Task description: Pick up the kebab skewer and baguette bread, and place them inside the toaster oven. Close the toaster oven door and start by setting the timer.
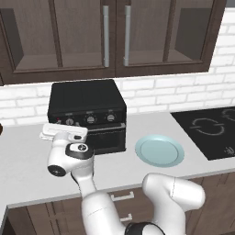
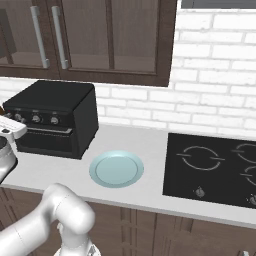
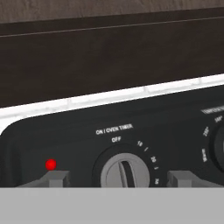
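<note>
The black toaster oven (image 1: 87,98) (image 2: 55,100) stands on the counter against the brick wall. The toaster oven door (image 1: 108,137) (image 2: 47,140) is shut. My gripper (image 1: 63,131) (image 2: 10,129) is held up against the left end of the oven's knob panel. In the hand view the gripper (image 3: 118,178) is open. Its fingertips (image 3: 57,178) stand either side of the silver timer knob (image 3: 126,171), with a gap on each side. A red lamp (image 3: 50,164) glows left of the knob. The kebab skewer and the baguette bread are out of view.
A pale blue plate (image 1: 159,150) (image 2: 116,169) lies on the grey counter to the right of the oven. Further right is a black cooktop (image 1: 209,131) (image 2: 215,167). Dark wall cabinets (image 1: 114,36) hang above the oven.
</note>
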